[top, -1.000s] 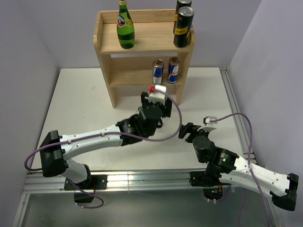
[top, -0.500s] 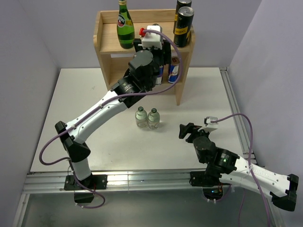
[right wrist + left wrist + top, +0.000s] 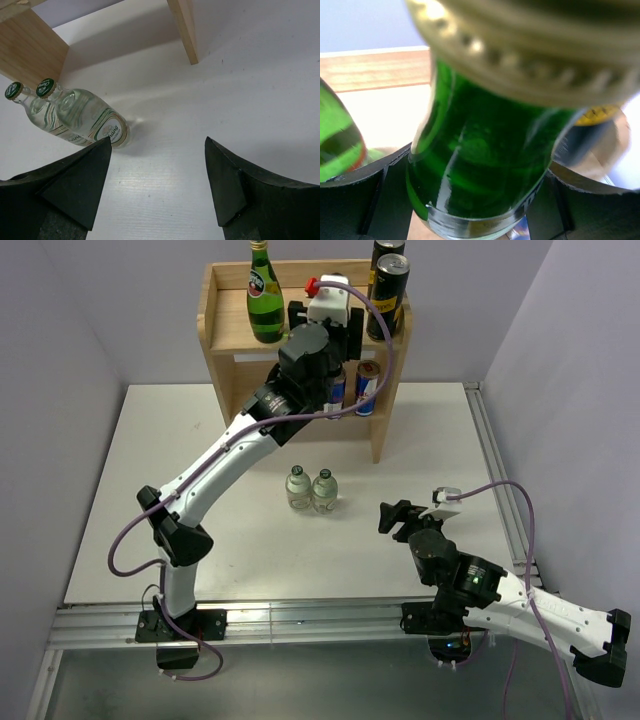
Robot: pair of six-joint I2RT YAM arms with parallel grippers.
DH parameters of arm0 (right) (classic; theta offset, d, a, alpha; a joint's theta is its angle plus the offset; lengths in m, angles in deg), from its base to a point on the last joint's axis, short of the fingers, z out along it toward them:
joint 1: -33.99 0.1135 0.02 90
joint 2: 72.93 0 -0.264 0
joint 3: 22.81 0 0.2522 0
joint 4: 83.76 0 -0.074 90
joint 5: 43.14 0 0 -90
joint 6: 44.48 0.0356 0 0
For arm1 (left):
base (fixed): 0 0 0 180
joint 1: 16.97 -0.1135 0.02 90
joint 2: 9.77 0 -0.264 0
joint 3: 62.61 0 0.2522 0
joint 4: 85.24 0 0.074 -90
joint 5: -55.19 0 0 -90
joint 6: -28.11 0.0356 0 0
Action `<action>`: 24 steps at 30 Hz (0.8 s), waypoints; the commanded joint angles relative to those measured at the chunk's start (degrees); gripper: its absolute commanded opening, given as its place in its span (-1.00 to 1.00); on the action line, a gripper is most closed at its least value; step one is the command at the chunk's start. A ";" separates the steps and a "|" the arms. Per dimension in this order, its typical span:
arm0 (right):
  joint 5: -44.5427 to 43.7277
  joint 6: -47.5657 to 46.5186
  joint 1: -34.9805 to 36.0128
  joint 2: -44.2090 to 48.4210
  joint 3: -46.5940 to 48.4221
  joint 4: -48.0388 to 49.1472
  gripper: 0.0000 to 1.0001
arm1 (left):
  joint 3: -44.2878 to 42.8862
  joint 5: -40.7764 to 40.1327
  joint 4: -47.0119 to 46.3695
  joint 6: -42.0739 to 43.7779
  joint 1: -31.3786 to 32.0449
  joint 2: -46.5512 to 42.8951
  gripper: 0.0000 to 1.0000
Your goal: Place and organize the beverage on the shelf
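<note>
The light-wood shelf (image 3: 225, 335) stands at the back of the table. My left gripper (image 3: 325, 328) reaches over its top tier and is shut on a green glass bottle (image 3: 480, 165), which my wrist hides in the top view. In the left wrist view the gripper (image 3: 470, 200) clamps the bottle's body. A second green bottle (image 3: 265, 295) stands at the tier's left and two black cans (image 3: 387, 290) at its right. Two small cans (image 3: 366, 388) stand on the lower tier. Two clear bottles (image 3: 311, 489) stand on the table. My right gripper (image 3: 400, 515) is open and empty.
In the right wrist view the clear bottles (image 3: 80, 117) are left of my open gripper (image 3: 157, 145), with the shelf's side panels (image 3: 182, 25) behind. The white table (image 3: 170, 460) ends at a metal rail (image 3: 500, 480) on the right. Walls close in on both sides.
My left arm has risen from the middle of the table to the shelf's top tier with the green bottle, uncovering the two clear bottles. The right arm has not moved.
</note>
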 commanded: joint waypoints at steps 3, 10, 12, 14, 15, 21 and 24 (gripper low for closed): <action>-2.09 -0.33 0.22 0.50 -0.71 2.19 0.64 | -8.37 1.81 -7.44 1.49 -2.00 -0.71 -0.99; -2.18 -0.24 0.31 0.59 -0.63 2.10 0.64 | -9.51 2.77 -7.79 0.70 -4.20 0.01 -0.99; -2.26 -0.24 0.22 0.67 -0.71 2.10 0.64 | -9.60 3.12 -7.79 0.18 -4.64 0.18 -0.99; -2.26 -0.06 0.22 0.85 -0.71 2.10 0.64 | -9.95 3.12 -7.35 -0.18 -5.17 0.53 -0.99; -2.35 -0.06 0.22 0.76 -0.71 2.10 0.64 | -10.13 3.12 -7.09 -0.35 -5.43 0.62 -0.99; -2.35 0.03 0.31 0.67 -0.71 2.01 0.64 | -8.72 3.30 -6.47 -1.14 -6.58 0.79 -0.99; -2.35 0.03 0.22 0.85 -0.71 2.01 0.64 | -8.11 3.56 -5.50 -3.41 -7.37 1.06 -0.96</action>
